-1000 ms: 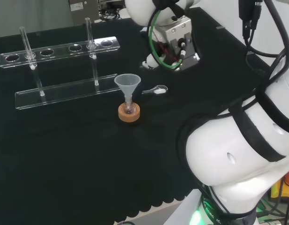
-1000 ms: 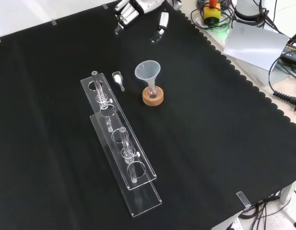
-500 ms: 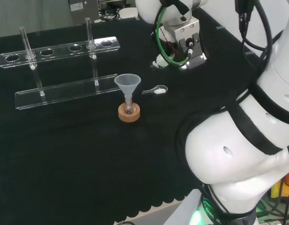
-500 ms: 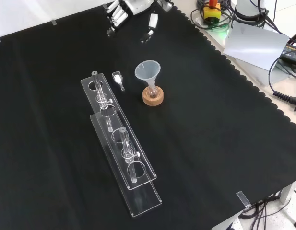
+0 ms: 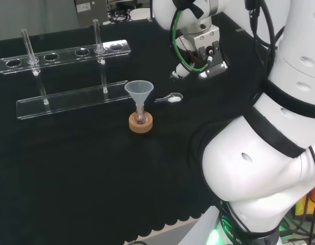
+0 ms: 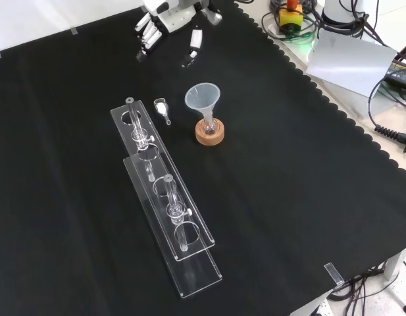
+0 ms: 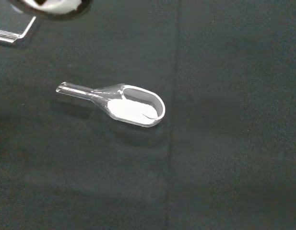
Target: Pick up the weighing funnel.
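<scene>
The hand (image 6: 171, 16) hangs over the black cloth (image 6: 308, 197) with its fingers (image 6: 145, 41) straight and spread apart, holding nothing. In the front view the weighing funnel (image 6: 162, 108) lies flat on the cloth at 6 o'clock from the hand, well apart from it. White powder (image 7: 126, 109) sits in its scoop. The big funnel (image 6: 203, 97) stands at its 3 o'clock, stem down in a small flask (image 6: 209, 125) on a cork ring (image 6: 210, 137). The clear rack (image 6: 164, 197) is just beside the weighing funnel at 9 o'clock.
</scene>
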